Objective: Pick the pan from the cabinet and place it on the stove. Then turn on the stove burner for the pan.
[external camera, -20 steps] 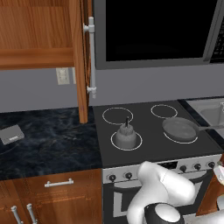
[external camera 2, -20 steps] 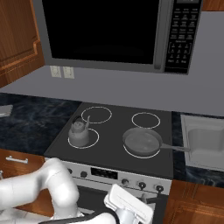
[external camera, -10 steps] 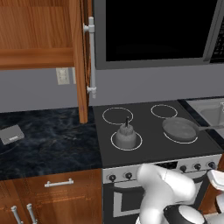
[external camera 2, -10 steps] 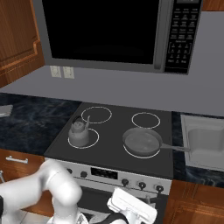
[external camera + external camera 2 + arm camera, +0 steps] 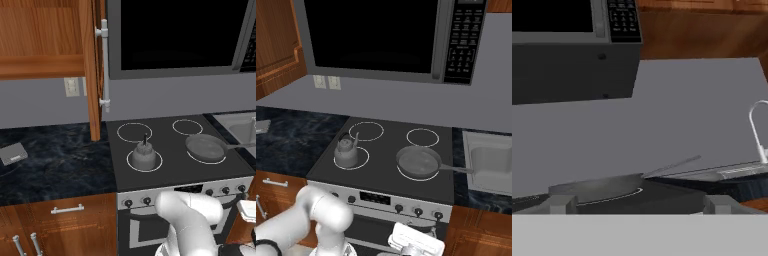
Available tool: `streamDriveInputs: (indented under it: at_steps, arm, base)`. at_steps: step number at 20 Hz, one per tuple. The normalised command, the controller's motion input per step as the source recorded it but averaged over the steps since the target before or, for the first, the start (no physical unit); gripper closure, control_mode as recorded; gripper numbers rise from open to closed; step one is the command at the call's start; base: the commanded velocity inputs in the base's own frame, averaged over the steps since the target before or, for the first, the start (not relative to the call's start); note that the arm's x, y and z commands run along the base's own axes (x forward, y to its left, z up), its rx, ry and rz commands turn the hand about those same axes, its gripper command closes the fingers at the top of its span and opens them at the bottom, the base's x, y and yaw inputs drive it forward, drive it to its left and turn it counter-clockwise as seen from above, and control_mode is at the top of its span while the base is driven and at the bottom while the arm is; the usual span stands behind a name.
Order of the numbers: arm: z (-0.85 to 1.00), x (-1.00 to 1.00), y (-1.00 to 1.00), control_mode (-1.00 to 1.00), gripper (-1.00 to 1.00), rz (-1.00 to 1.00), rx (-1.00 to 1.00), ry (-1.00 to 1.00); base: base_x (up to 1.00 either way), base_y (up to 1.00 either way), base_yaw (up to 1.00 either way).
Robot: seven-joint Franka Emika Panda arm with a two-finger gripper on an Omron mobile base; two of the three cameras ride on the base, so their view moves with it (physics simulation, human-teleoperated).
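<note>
black glass stove [image 5: 172, 165] shows four white rings and five front knobs, one open cabinet [image 5: 47, 47] up left, one pan [image 5: 418, 161] on the front right burner [image 5: 417, 172], one kettle [image 5: 346, 152] front left, gripper [image 5: 640, 204] low before the stove, jaws spread wide, empty.

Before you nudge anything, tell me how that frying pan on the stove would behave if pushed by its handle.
The pan looks like rigid metal, so it should move as one stiff piece. It sits flat on the smooth black glass stove, so it would probably slide rather than tip. Its long thin handle juts sideways, so a push there would likely swivel it.
</note>
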Motion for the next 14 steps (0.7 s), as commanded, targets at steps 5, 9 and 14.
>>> streamDriveInputs:
  at_steps: [5,9,14]
  arm:
    - [-0.07,0.19,-0.05,-1.00,-1.00,0.00,-0.10,0.00]
    - [-0.01,0.22,0.00,-1.00,-1.00,0.00,-0.08,0.01]
    - [0.00,0.17,0.00,-1.00,-1.00,-0.01,-0.09,0.05]
  base:
    - [0.00,0.00,0.00]
    - [0.00,0.00,0.00]
    - [0.00,0.00,0.00]
